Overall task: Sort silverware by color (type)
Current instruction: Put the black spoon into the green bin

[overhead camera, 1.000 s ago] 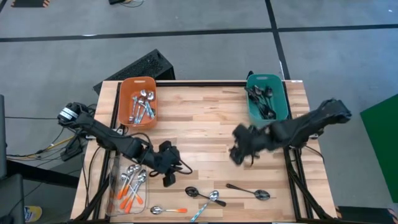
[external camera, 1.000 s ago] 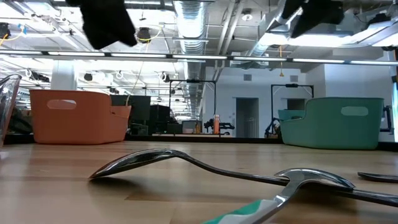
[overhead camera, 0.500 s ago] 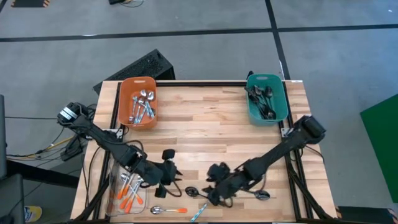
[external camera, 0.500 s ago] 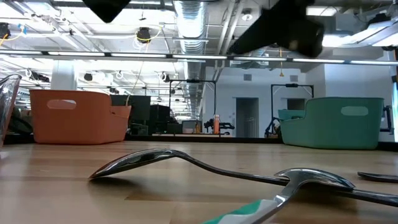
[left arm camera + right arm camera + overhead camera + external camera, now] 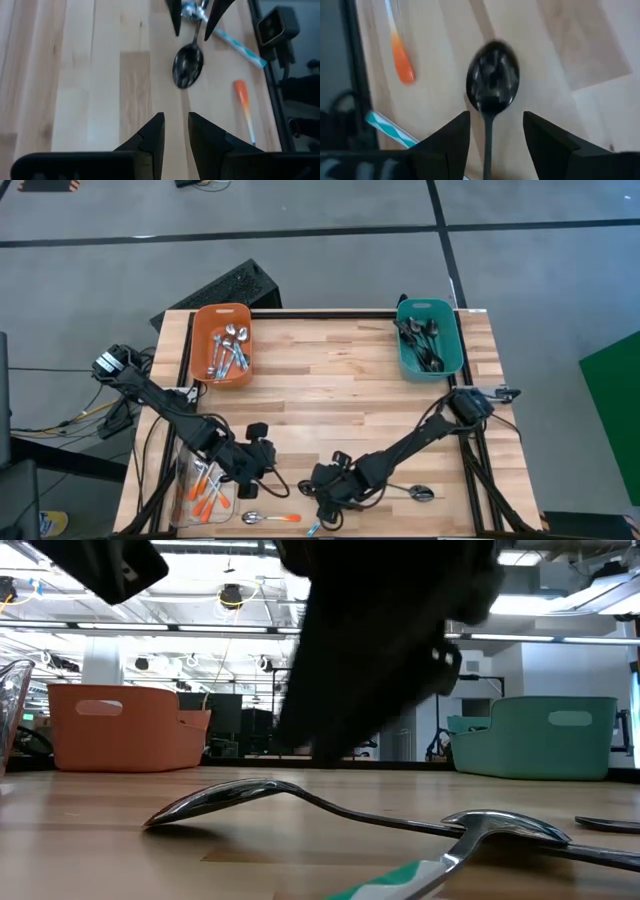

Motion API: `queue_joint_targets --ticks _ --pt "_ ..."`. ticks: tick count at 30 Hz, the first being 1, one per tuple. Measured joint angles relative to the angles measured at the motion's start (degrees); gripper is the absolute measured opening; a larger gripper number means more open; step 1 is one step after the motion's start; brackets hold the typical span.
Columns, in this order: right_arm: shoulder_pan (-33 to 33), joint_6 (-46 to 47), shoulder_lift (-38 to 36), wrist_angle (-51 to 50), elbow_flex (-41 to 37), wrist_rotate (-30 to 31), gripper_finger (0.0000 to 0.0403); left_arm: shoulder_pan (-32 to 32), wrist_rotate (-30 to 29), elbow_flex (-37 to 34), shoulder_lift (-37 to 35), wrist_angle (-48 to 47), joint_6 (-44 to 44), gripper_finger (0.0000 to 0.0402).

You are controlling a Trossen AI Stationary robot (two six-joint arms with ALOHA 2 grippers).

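Right gripper low over the table's near edge, fingers spread either side of a dark spoon's handle, not yet closed on it — lined up for a pickup, likely bound for the teal bin of dark spoons. Left gripper hovers nearby, narrow gap, holding nothing. Orange-handled spoon lies beside; silver spoons in orange bin.

Both arms are built of dark, near-black links with bulkier joint housings. A silver-ringed motor with cables is seen at the left arm base. The right arm shows a boxy dark shoulder. Each gripper carries two black, wedge-shaped tapered fingers on a black bar.
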Motion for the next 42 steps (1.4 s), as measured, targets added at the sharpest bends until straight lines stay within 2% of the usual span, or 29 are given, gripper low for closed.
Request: queue_joint_targets --ticks 6,10,13,17,19,24,32,36,42 --pt "-0.83 -4.24 4.33 -0.26 2.00 -7.40 0.0191 -0.04 -0.27 0.02 -0.01 -2.51 -2.47 0.0073" --pt "-1.62 -3.12 4.95 -1.74 2.47 -9.48 0.0171 -0.04 -0.52 0.02 -0.02 -2.80 -3.05 0.0073" --pt "-2.38 -2.38 4.41 -4.39 2.44 -9.34 0.0131 0.12 -0.57 0.03 -0.02 -2.75 -2.46 0.0073" --pt "-4.25 -3.16 2.83 -8.60 2.21 -9.40 0.0038 0.92 -0.72 0.04 -0.02 -2.65 -2.44 0.0073" --pt "-5.42 -4.93 1.02 -11.78 2.14 -8.66 0.0018 1.65 -0.98 0.04 -0.02 -2.52 -2.44 0.0073" --pt "-9.47 -5.85 -5.13 -17.69 2.11 -3.51 0.0038 3.77 -1.95 0.09 -0.02 -1.81 -3.74 0.0073" --pt "-16.98 -11.09 -19.57 -21.96 1.59 3.02 0.0017 7.11 -1.77 0.11 -0.04 -1.03 -5.48 0.0073" --pt "-22.42 -13.81 -25.47 -30.58 1.57 3.84 0.0017 8.54 -1.90 0.13 -0.04 -1.43 -7.29 0.0073" --pt "-30.89 -16.97 -31.46 -44.98 1.55 10.81 0.0017 10.24 -1.88 0.13 -0.04 -3.13 -9.82 0.0073"
